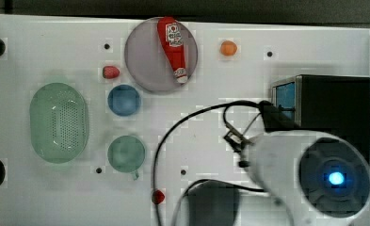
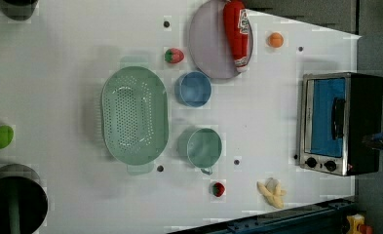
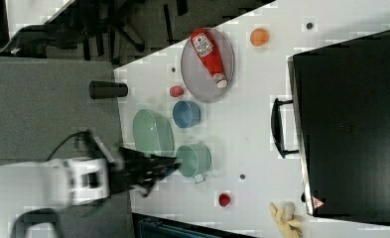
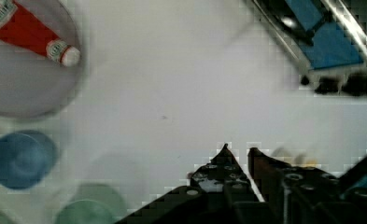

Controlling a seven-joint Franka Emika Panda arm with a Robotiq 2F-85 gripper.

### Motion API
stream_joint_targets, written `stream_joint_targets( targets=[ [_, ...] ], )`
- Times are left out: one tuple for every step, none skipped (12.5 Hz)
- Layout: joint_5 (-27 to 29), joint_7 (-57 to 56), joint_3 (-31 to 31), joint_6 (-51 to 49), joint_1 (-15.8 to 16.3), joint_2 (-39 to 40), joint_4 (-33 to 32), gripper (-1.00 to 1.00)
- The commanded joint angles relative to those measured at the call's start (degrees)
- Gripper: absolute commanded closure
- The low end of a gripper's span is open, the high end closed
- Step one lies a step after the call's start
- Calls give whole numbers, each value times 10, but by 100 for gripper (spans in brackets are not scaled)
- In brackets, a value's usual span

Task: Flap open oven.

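The oven (image 2: 340, 124) stands closed at the tabletop's (image 2: 57, 97) edge on the left view's right, its bluish glass door (image 2: 328, 117) shut in the silver frame, the dark bar handle (image 2: 337, 118) across it and two small black knobs (image 2: 320, 164) below the glass as that view shows them. In the wrist view the door and handle lie well ahead of the end effector (image 4: 237, 151), off to one side, with bare tabletop between; nothing touches the oven.

The end effector is empty. Its two dark fingertips (image 4: 224, 154) stand close together with only a narrow gap, pinching nothing, above the white surface.

Farther from the end effector, on the side away from the oven, the ketchup bottle (image 4: 24, 32) lies on the grey plate (image 4: 17, 88). The blue bowl (image 4: 20, 158) sits near the plate, and the green cup (image 2: 203, 147) is beside the bowl, closer in. Beyond them in the left view is the green colander (image 2: 134, 115). A strawberry (image 2: 174, 55) lies near the plate's rim, a second one (image 2: 218, 189) near the cup, an orange (image 2: 276, 40) past the plate, and a banana (image 2: 273, 193) near the oven's knob end.
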Motion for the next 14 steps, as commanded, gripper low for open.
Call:
stream_joint_targets(
  targets=[
    [-12,-265,-49,63,-20,22,-13,65],
    [-19,-328,-63,91,-21,36,-15,65],
    [-23,-377,-75,124,-22,51,-18,65],
    [-24,-413,-86,154,-22,66,-20,65],
    [-24,-440,-95,181,-23,82,-22,65],
    [-25,-454,-104,205,-24,98,-25,65],
    [-26,-457,-110,231,-24,115,-28,65],
    [-30,-459,-116,257,-25,131,-33,65],
    [-39,-459,-121,280,-26,146,-39,65],
    [-50,-459,-126,302,-26,160,-48,65],
    [-50,-459,-128,322,-26,172,-57,65],
    [-50,-459,-129,342,-27,184,-65,65],
    [-50,-459,-131,362,-28,195,-73,65],
    [-50,-459,-134,386,-29,206,-79,65]
  ],
)
